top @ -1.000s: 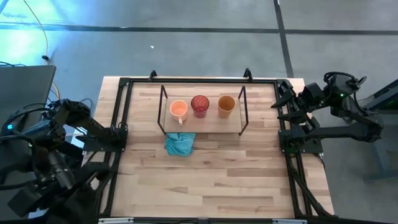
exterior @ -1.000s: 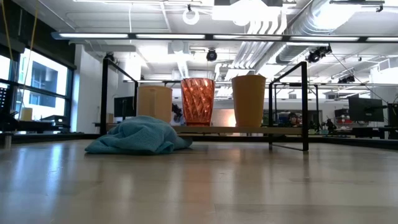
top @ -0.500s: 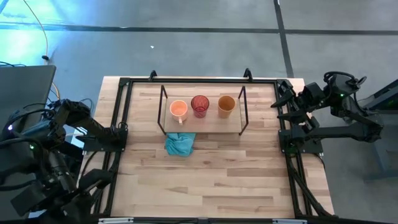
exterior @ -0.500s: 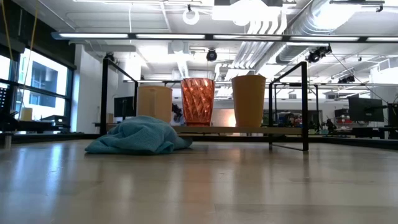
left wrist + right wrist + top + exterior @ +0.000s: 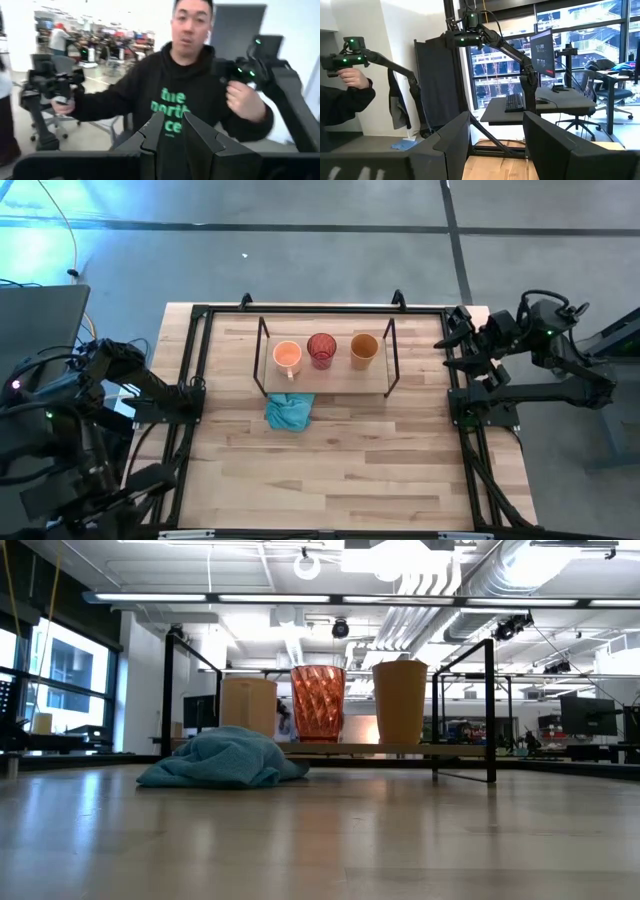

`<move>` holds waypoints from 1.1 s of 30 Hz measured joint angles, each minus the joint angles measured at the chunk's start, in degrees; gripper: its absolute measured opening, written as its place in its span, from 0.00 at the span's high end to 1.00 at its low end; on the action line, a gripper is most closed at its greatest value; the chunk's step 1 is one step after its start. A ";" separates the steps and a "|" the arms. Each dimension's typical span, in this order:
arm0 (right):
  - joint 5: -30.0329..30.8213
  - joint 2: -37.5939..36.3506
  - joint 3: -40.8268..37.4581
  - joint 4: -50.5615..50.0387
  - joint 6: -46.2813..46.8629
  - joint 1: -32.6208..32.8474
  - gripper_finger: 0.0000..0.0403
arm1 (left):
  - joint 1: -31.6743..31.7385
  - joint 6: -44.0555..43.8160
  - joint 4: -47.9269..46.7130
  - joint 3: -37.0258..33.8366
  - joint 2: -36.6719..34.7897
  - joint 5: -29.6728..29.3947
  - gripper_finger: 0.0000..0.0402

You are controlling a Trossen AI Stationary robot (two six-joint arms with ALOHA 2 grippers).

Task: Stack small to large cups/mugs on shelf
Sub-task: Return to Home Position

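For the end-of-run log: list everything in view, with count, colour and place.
table: 1, light wood, black frame around it
shelf: 1, black wire frame with light wood board, on the table's far half
mug: 1, light orange, left end of the board in the high view
red cup: 1, red patterned, middle of the board
tumbler: 1, amber-orange, right end of the board
cloth: 1, teal-blue, crumpled on the table in front of the shelf, near the mug
person: 1, black hoodie, in the room, holding dark control handles
left tool: 1, dark, off the table's left side
right tool: 1, dark, open, over the table's right edge

Bright ceiling strips (image 5: 350, 602) overhead; glare patch on floor (image 5: 40, 250); tabletop (image 5: 330, 450) evenly lit.
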 joint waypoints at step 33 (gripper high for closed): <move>-0.02 4.57 -0.09 1.97 1.06 2.19 0.56 | 0.00 7.18 -20.38 -0.04 -1.96 1.70 0.86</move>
